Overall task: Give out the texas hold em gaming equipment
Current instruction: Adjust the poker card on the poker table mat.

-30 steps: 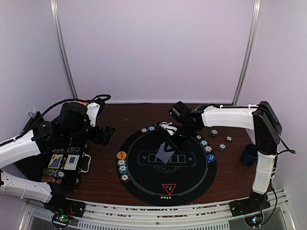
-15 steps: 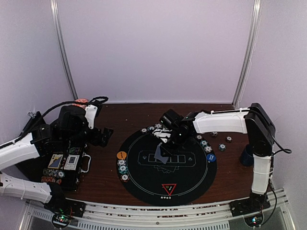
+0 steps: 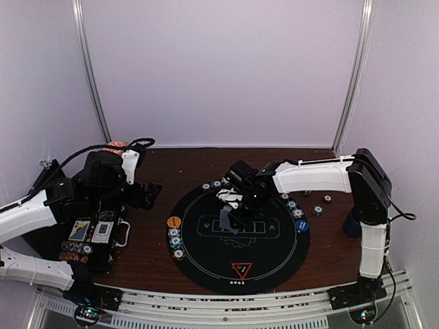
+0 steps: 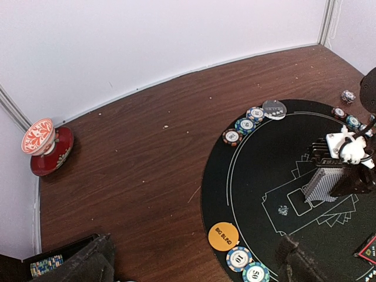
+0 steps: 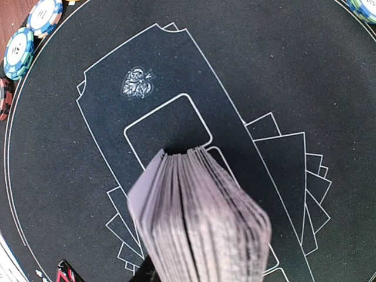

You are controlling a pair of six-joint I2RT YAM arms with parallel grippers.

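Note:
My right gripper [image 3: 239, 205] is shut on a deck of grey-blue-backed playing cards [image 3: 230, 218], held on edge low over the printed card boxes in the middle of the round black mat [image 3: 274, 257]. The deck fills the right wrist view [image 5: 200, 217] and shows in the left wrist view [image 4: 322, 184]. Striped poker chips lie on the mat's left rim [image 3: 175, 240], far rim [image 3: 216, 184] and right rim [image 3: 293, 205]. An orange button [image 3: 174, 222] lies left, a blue button [image 3: 301, 225] right, a red triangle marker [image 3: 241, 269] near. My left gripper [image 3: 147, 194] is open and empty over the bare wood left of the mat.
A black case [image 3: 92, 236] with chips and card boxes lies at the left edge. A red-and-white cup on its saucer [image 4: 41, 138] stands at the far left. A dark blue mug [image 3: 356, 221] stands right. Loose chips [image 3: 317, 210] lie on the wood beside it.
My right gripper has moved slightly left with the deck, over the mat's middle. My left arm has shifted slightly.

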